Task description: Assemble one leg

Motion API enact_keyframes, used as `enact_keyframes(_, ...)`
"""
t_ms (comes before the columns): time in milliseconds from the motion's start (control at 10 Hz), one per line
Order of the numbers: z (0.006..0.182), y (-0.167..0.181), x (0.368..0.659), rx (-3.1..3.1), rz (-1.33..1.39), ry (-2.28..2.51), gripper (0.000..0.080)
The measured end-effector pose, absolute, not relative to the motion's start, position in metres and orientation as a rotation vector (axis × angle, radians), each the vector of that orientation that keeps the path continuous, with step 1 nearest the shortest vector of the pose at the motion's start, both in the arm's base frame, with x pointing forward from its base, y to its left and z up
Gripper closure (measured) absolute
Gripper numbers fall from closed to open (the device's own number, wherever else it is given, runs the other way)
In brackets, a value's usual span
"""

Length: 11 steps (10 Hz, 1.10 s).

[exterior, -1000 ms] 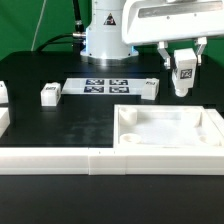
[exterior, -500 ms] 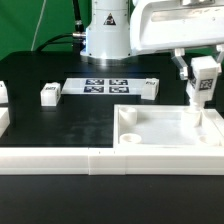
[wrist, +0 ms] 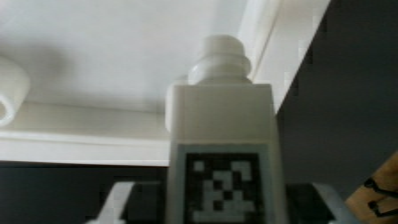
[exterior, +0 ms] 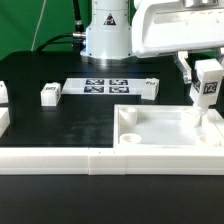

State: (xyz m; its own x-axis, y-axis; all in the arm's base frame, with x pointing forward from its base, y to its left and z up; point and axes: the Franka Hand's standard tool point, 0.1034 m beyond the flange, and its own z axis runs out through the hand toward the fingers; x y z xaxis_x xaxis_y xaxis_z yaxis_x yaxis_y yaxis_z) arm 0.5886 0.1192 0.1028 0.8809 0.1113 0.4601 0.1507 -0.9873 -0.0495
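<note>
My gripper (exterior: 207, 72) is shut on a white leg (exterior: 207, 90) with a black-and-white tag, held upright at the exterior view's right. The leg's lower tip is over the far right corner of the large white square tray-like piece (exterior: 165, 138). In the wrist view the leg (wrist: 221, 120) fills the middle, its narrow peg end pointing at the tray's rim, tag facing the camera, with the fingers (wrist: 134, 205) on either side. Two other legs lie on the table: one at left (exterior: 50, 94) and one near the marker board's right end (exterior: 150, 89).
The marker board (exterior: 102, 86) lies flat at the back centre before the robot's base (exterior: 107, 35). A white wall (exterior: 70, 160) runs across the table. Another white part (exterior: 3, 93) shows at the left edge.
The gripper with the leg has moved to the exterior view's right and down, from above the tray's back edge to over its far right corner. In the last half second it shifted only slightly.
</note>
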Motion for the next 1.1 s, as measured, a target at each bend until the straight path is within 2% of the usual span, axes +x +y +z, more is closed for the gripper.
enact_keyframes(100, 0.106, 0.123, 0.599, -2.931, -0.835, -0.21, 0.0509)
enact_keyframes(600, 0.105, 0.121, 0.637, -2.936, -0.848, -0.284, 0.0509)
enact_keyframes(900, 0.09, 0.109, 0.637, -2.95, -0.846, -0.305, 0.0509)
enact_keyframes(1100, 0.088, 0.111, 0.636, -2.939, -0.882, -0.307, 0.0509)
